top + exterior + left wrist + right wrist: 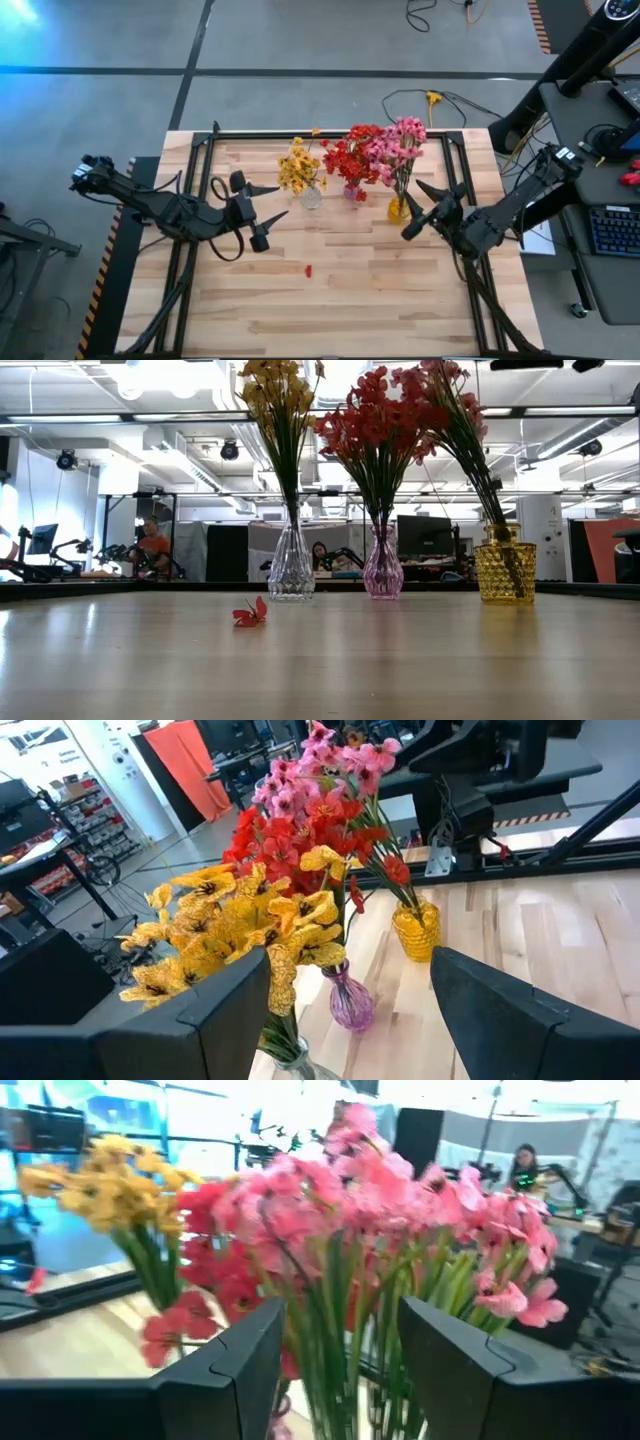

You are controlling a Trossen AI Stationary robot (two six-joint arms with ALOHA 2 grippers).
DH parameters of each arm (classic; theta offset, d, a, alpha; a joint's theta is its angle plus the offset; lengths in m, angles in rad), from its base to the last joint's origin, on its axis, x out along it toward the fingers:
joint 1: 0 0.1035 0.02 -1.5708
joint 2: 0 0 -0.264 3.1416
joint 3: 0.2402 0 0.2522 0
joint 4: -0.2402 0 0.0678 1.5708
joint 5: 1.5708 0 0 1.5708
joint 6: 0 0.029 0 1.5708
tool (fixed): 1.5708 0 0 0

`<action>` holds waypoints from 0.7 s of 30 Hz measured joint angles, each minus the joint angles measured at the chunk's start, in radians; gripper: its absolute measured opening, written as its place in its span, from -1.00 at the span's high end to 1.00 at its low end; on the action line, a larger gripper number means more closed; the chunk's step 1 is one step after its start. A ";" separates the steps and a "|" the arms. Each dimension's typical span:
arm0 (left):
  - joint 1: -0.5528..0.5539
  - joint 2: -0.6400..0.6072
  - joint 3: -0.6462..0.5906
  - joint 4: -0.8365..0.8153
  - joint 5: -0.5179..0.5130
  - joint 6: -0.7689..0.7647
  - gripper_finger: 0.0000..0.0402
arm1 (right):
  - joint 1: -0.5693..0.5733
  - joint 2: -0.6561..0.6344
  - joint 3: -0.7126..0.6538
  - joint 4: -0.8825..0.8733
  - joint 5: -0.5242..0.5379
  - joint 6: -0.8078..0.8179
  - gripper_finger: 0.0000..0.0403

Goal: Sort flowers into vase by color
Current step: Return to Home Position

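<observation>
High view: three vases stand in a row toward the back of the pale wooden surface (380, 300). From left to right, the yellow flowers (297, 168) sit in the clear glass vase (311, 197), the red flowers (352, 155) in the pink glass vase (353, 193), and the pink flowers (402, 140) in the textured yellow vase (398, 209). A loose red blossom (308, 270) lies apart, nearer the front. The left gripper (282, 200) hovers just left of the clear vase, fingers spread. The right gripper (412, 210) hovers just beside the yellow vase, fingers also spread.

High view straight down on table (350, 300), low view level across it, wrist views close on flowers (296, 824)
</observation>
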 joint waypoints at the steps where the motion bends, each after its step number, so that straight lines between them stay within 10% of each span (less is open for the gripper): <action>1: 0.000 0.002 0.000 0.000 0.000 0.000 -0.28 | 0.012 0.000 0.006 0.000 0.000 -0.013 0.06; 10: -0.011 -0.005 0.000 -0.104 0.069 -0.221 -0.28 | 0.127 0.002 0.051 -0.002 -0.095 -0.125 0.06; 21: -0.025 -0.120 -0.146 0.253 0.196 0.073 -0.28 | 0.088 0.002 0.025 0.003 -0.406 -0.142 0.06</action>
